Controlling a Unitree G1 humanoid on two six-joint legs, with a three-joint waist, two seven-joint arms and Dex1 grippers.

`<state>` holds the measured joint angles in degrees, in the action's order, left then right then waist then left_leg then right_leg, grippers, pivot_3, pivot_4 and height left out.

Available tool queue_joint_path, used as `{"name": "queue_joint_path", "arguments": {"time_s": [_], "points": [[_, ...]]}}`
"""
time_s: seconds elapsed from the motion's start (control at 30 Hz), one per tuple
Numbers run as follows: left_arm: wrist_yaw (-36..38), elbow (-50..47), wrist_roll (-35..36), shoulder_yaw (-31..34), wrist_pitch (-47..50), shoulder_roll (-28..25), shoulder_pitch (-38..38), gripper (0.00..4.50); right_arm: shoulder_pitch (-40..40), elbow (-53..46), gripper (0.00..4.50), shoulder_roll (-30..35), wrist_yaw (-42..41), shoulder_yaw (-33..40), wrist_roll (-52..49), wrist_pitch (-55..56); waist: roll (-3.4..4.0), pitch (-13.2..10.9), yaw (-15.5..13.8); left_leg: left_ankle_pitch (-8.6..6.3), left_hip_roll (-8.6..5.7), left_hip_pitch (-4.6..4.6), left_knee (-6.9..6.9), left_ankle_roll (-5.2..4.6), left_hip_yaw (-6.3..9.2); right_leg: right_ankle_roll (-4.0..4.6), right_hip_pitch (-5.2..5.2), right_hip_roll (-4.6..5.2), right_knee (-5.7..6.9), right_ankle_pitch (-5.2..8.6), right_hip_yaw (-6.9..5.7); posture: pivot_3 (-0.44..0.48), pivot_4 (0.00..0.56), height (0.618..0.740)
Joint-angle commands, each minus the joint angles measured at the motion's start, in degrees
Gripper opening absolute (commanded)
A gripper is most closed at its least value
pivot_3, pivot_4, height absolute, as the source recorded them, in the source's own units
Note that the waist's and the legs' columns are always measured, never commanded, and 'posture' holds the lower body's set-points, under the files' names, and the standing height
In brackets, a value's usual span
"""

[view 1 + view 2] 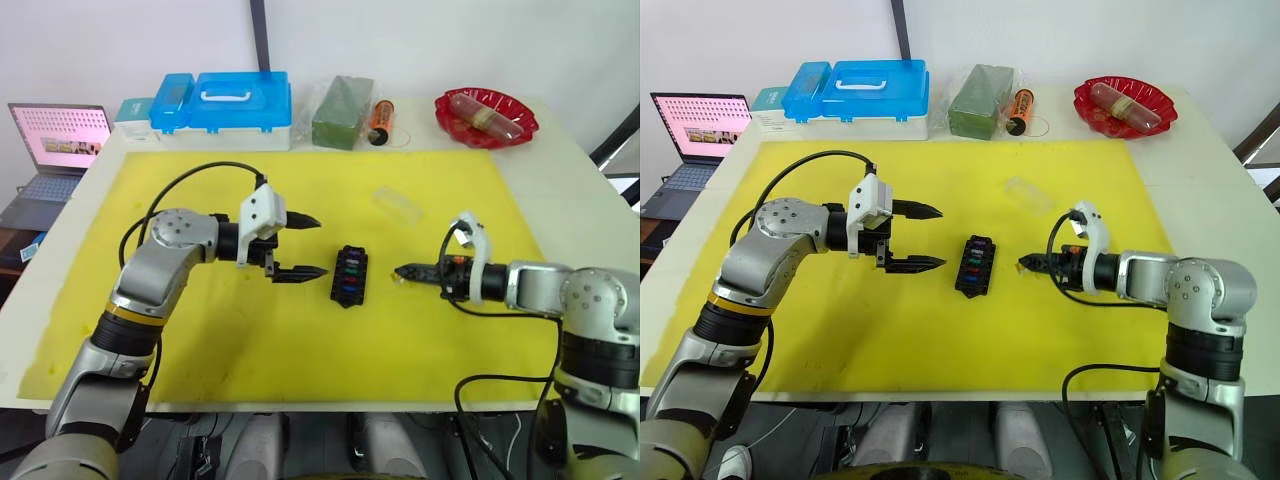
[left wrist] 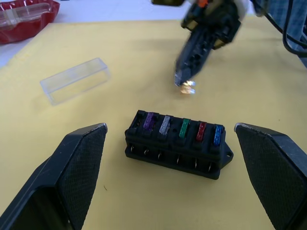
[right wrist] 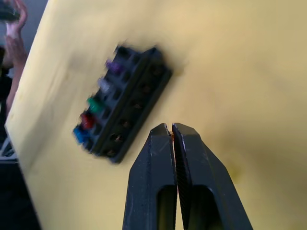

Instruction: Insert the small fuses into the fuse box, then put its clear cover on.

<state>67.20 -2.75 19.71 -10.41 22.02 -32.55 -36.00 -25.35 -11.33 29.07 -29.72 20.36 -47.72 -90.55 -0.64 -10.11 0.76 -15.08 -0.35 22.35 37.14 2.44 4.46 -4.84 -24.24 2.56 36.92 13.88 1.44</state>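
Note:
The black fuse box [image 1: 350, 275] lies on the yellow mat [image 1: 300, 350] between my two grippers. One of its rows holds purple, grey, green, red and blue small fuses [image 2: 183, 128]; the other row looks empty. My left gripper [image 1: 298, 246] hovers just left of the box, open, with nothing between its fingers [image 2: 79, 177]. Right of the box, my right gripper [image 1: 400, 271] points at it, shut on a tiny orange fuse [image 2: 187, 88] at its tips. The clear cover [image 1: 398, 205] lies on the mat behind the box, toward the right.
Along the table's back edge stand blue-lidded storage boxes [image 1: 240, 105], a bagged green block [image 1: 343, 112], an orange cylinder [image 1: 381, 120] and a red dish [image 1: 486, 117]. A laptop [image 1: 55, 150] sits off the table's left side.

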Motion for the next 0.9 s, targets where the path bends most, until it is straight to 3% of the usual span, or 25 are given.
{"name": "queue_joint_path", "arguments": {"time_s": [0.03, 0.33, 0.43, 0.57, 0.73, 0.9], "points": [[-0.4, -1.7, 0.4, 0.9, -0.2, -0.3, -0.2, 4.5, 1.9, -3.5, 0.06, -2.4, 2.6, 3.6, -1.4, -1.9, 0.0, 0.0, 0.0, 0.0, 0.0, 0.0, 0.01, 0.0, -0.01, 0.0, 0.0, 0.01, 0.0, 0.0, 0.0, 0.0, 0.15, 0.74], [0.2, -1.2, 0.2, 0.6, -0.4, -0.4, -0.7, 4.5, 6.7, -6.7, 0.06, -4.7, 5.4, 5.0, -1.5, -1.9, 0.01, 0.0, 0.1, 0.0, 0.0, -0.02, -0.01, 0.0, -0.01, 0.0, 0.0, -0.01, 0.01, 0.0, 0.01, 0.0, 0.15, 0.74], [0.3, -1.0, 0.1, 0.5, -0.5, -0.4, -0.9, 4.5, 6.3, -6.8, 0.72, -2.5, 4.4, 4.7, -2.1, -1.9, 0.01, 0.0, 0.0, 0.0, 0.0, -0.01, 0.0, 0.0, -0.01, 0.0, 0.01, -0.01, 0.01, 0.0, 0.0, 0.0, 0.15, 0.74], [0.4, -0.7, 0.0, 0.4, -0.7, -0.2, -1.0, 4.5, 5.4, -5.8, 2.03, 1.8, 1.4, 3.2, -2.8, -1.4, 0.01, 0.0, 0.1, 0.0, -0.01, -0.01, 0.0, 0.0, -0.01, 0.0, 0.0, 0.0, 0.0, 0.0, 0.0, 0.0, 0.15, 0.74], [0.4, -0.5, -0.1, 0.3, -0.8, 0.0, -1.2, 4.5, 4.5, -4.3, 2.03, 8.2, -4.0, -0.5, -3.5, 1.8, 0.01, 0.0, 0.1, 0.0, -0.01, -0.01, 0.0, 0.0, -0.02, -0.01, 0.01, 0.0, 0.0, 0.0, 0.0, 0.0, 0.15, 0.74], [0.3, -0.2, -0.2, 0.2, -1.0, 0.4, -1.3, 4.5, 1.0, 1.0, 2.03, 17.5, -16.3, -12.5, 0.9, 13.4, 0.01, 0.0, 0.4, 0.0, 0.0, -0.02, 0.0, 0.0, -0.05, -0.01, 0.0, -0.01, -0.04, 0.01, 0.0, 0.0, 0.15, 0.74]]}}
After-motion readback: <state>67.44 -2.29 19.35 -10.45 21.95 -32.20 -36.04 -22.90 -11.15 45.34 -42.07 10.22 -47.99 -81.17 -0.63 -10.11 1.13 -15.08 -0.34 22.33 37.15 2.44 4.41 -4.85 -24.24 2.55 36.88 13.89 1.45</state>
